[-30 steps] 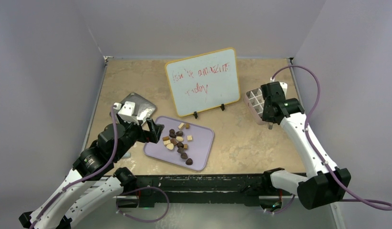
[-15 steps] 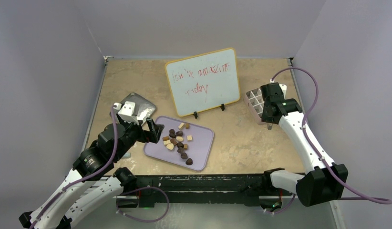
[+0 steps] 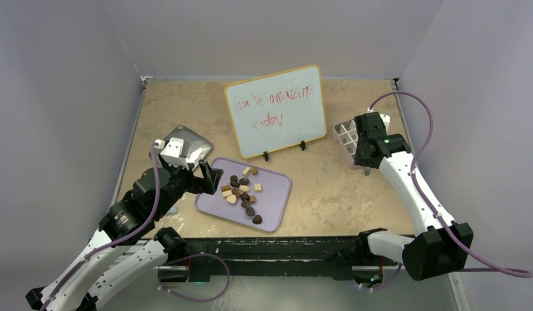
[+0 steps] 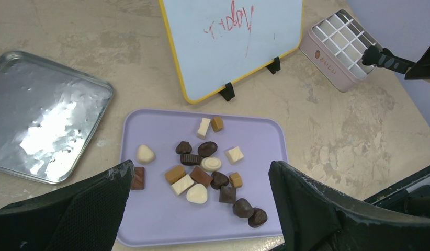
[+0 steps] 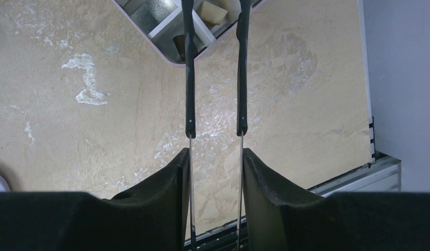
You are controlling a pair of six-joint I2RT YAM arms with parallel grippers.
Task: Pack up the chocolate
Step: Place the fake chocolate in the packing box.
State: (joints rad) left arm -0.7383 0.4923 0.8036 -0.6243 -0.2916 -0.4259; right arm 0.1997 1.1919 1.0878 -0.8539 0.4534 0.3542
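Observation:
The chocolate (image 3: 243, 189) is several small dark, tan and cream pieces scattered on the lavender tray (image 3: 279, 197). My left gripper (image 3: 194, 166) hovers open over the tray's near-left edge, with the chocolate (image 4: 202, 167) between and beyond its fingers (image 4: 98, 204). My right gripper (image 3: 366, 155) is shut on metal tongs (image 5: 189, 78) with black tips. The tongs' two arms stand apart and reach over a corner of the pale pink gridded box (image 5: 171, 49). A cream piece (image 5: 213, 11) lies in a cell between the tips. In the left wrist view the tongs (image 4: 383, 57) cross the box (image 4: 333, 57).
A yellow-framed whiteboard (image 3: 275, 110) stands behind the tray. A dented silver lid (image 3: 189, 146) lies left of it, beside my left gripper. The pink box (image 3: 343, 137) sits by the right wall. The table's front rail (image 5: 359, 175) runs on the near side of my right gripper.
My right arm has shifted slightly down at the box. The left arm and the chocolate on the tray have not moved.

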